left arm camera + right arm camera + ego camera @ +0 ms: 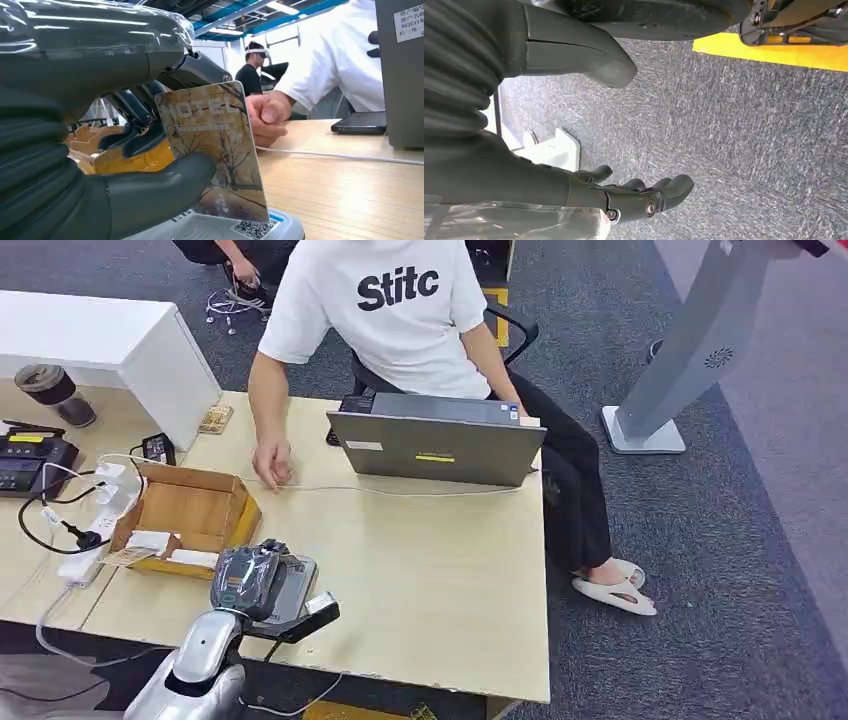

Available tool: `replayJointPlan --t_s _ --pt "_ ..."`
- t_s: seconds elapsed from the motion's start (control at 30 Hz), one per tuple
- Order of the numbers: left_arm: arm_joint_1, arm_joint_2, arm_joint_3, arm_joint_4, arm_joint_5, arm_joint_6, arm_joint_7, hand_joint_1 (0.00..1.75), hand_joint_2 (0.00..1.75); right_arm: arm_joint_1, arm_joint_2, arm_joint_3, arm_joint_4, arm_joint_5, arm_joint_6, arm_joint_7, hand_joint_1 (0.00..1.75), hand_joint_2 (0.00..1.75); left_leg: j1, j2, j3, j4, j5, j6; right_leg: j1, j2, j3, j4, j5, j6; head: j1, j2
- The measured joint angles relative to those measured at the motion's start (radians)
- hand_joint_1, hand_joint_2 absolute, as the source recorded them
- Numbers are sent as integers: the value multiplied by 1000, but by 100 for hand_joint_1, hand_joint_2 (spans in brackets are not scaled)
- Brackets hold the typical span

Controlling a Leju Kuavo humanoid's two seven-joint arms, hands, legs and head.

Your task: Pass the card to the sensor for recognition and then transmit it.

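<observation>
My left hand [248, 580] hovers over the grey card sensor [293, 588] near the table's front edge. In the left wrist view my left hand [115, 165] pinches a hotel card [215, 150] printed with autumn trees between thumb and fingers. The card stands upright with its lower edge just above the sensor [240, 227], which carries a QR code. My right hand [624, 195] hangs over grey carpet with its fingers apart and nothing in it.
A cardboard box [190, 515] with more cards sits left of the sensor. A person in a white shirt [385, 310] sits behind a laptop [435, 445], one hand on the table by a white cable [400, 491]. A power strip [95, 530] lies left.
</observation>
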Motion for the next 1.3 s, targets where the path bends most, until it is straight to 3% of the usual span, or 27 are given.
replayJointPlan --t_s 0.23,0.87,1.13,1.3 --pt "-12 17 0 -19 9 16 6 175 175 0 0 0 0 2 0 0 0 175 0 0 0 0 0 0 0 0 0 0 0 0 0 0" --pt "-228 94 26 -39 -6 53 -21 175 175 0 0 2 -5 19 13 -5 0 175 0 0 -1 0 1 -1 0 0 -1 0 0 0 0 0" --pt "-256 103 30 -39 1 65 -23 175 175 0 0 2 -5 18 14 -5 0 175 0 0 -1 0 1 -1 0 0 -1 0 0 0 0 0" --pt "-264 103 48 -39 61 99 -37 175 175 0 0 2 -5 19 14 -5 0 175 0 0 -1 0 1 -1 0 1 -1 0 0 0 0 0"
